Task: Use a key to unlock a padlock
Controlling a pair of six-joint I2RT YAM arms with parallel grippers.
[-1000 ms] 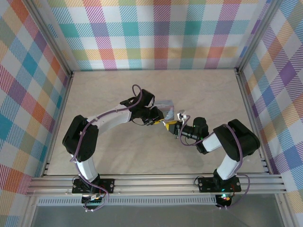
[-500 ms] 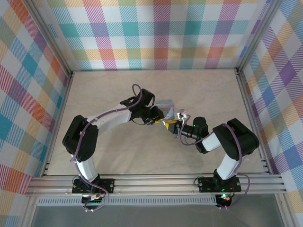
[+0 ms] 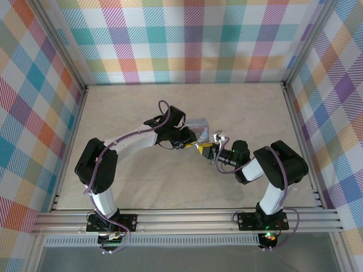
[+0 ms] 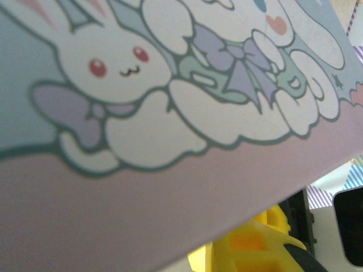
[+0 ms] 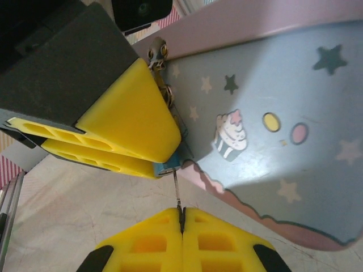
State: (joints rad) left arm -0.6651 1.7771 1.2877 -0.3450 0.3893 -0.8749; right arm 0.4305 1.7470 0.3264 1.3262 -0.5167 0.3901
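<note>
The padlock [image 5: 172, 164] is a small blue body hanging against the side of a pale blue cartoon tin [image 5: 266, 119]. Its silvery loop [image 5: 157, 52] sits at the tin's pink rim. My left gripper [image 5: 163, 158] is shut on the padlock, its yellow fingers [image 5: 130, 116] clamping the body from both sides. A thin key [image 5: 177, 195] runs from the lock's underside down into my right gripper [image 5: 181, 218], which is shut on it. From above, the left gripper [image 3: 191, 145] and the right gripper [image 3: 210, 153] meet at the tin [image 3: 199, 126] in mid-table.
The tin's lid [image 4: 170, 85], printed with a white bunny, sits very close to the left wrist camera, with a yellow finger [image 4: 255, 243] below it. The beige tabletop [image 3: 130, 113] is ringed by plaid walls and metal rails [image 3: 187, 218].
The right arm has edged slightly left toward the tin. Both grips and the left arm look unchanged.
</note>
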